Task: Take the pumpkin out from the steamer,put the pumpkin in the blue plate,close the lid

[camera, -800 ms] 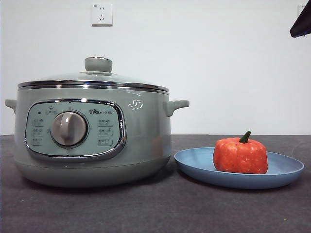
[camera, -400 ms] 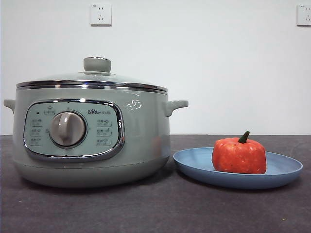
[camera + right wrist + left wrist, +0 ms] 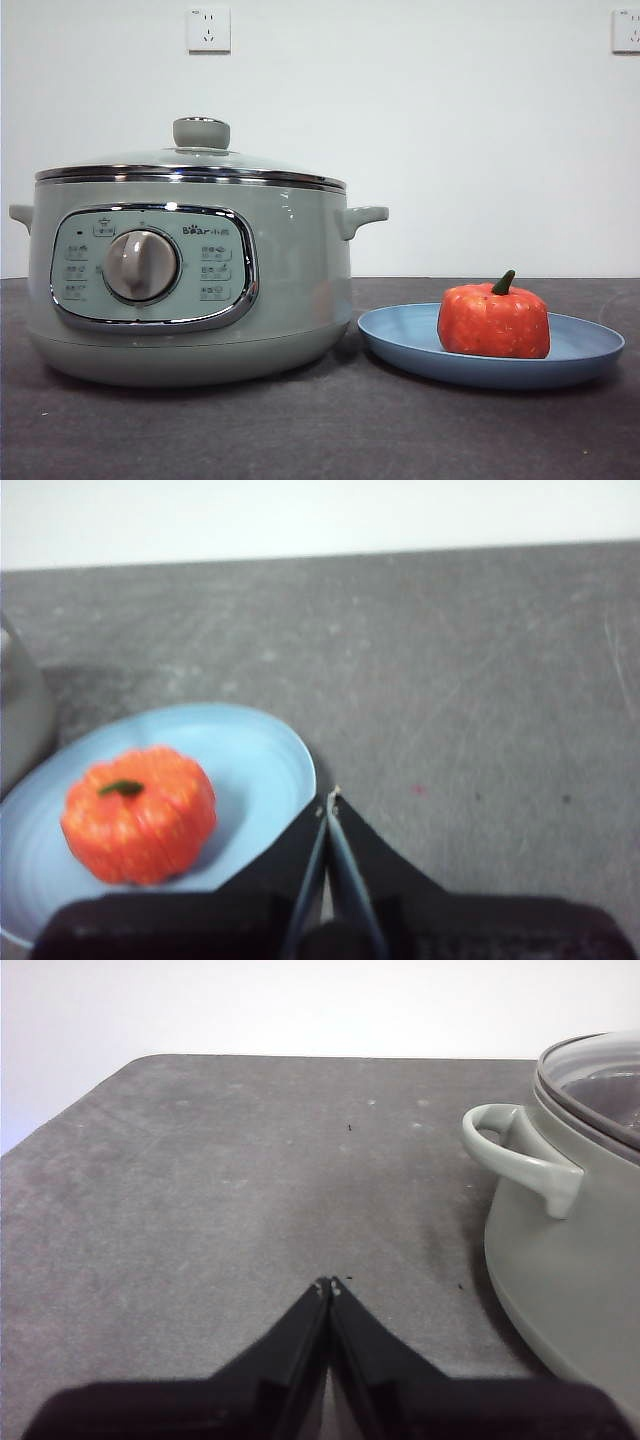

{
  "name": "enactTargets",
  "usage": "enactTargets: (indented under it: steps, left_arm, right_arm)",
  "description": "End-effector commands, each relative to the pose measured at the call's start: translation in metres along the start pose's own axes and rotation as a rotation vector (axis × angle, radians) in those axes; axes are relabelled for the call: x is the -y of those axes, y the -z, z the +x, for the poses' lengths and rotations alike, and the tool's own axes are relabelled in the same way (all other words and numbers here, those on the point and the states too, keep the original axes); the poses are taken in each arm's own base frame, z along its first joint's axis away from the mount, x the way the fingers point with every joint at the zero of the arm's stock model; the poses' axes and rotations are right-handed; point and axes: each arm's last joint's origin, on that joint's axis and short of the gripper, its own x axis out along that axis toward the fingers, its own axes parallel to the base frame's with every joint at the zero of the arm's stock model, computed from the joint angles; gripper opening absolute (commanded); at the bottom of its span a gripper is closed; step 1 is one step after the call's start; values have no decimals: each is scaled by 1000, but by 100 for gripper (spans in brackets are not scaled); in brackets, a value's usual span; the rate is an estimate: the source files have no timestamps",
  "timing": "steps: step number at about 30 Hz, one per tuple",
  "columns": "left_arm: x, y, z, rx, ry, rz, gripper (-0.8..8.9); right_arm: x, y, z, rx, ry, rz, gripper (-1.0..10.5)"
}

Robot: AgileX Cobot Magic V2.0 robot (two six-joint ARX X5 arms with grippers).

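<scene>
Dark grey tabletop (image 3: 320,430) under a plain white wall with two sockets (image 3: 209,29). On it, side by side: pale green steamer (image 3: 290,290) with glass lid (image 3: 200,158) seated flat on its chrome rim, green knob on top; just beside it, blue plate (image 3: 400,340) carrying the pumpkin (image 3: 493,320), upright, stem up. Nothing in either gripper. Left gripper (image 3: 330,1285): jaws pressed together, tips low over bare table, steamer handle (image 3: 520,1155) off to one side and well apart. Right gripper (image 3: 330,798): jaws likewise pressed together, tips just past the plate rim, pumpkin near but untouched, sitting toward the steamer side of the plate. Neither arm visible in the front view.

Judged from this layout: all three steps appeared done, pumpkin out and plated, lid shut. Had any further move been called for, nearer arm for the pumpkin would have been the right, nearer arm for the lid the left; pumpkin squat and round, no long axis to line up with.
</scene>
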Motion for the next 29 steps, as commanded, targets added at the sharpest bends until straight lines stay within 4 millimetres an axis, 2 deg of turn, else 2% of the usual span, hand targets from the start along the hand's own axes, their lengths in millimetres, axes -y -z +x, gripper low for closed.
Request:
enactTargets:
  steps: [1, 9, 29]
  left_arm:
    - [0, 5, 1, -11, -3, -7, -3]
    - [0, 5, 1, -11, -4, -7, -3]
    - [0, 5, 1, -11, -4, -7, -3]
  right_arm:
    - [0, 7, 1, 11, -1, -7, 1]
    - [1, 14, 2, 25, -1, 1, 1]
    - [1, 14, 2, 22, 5, 28, 1]
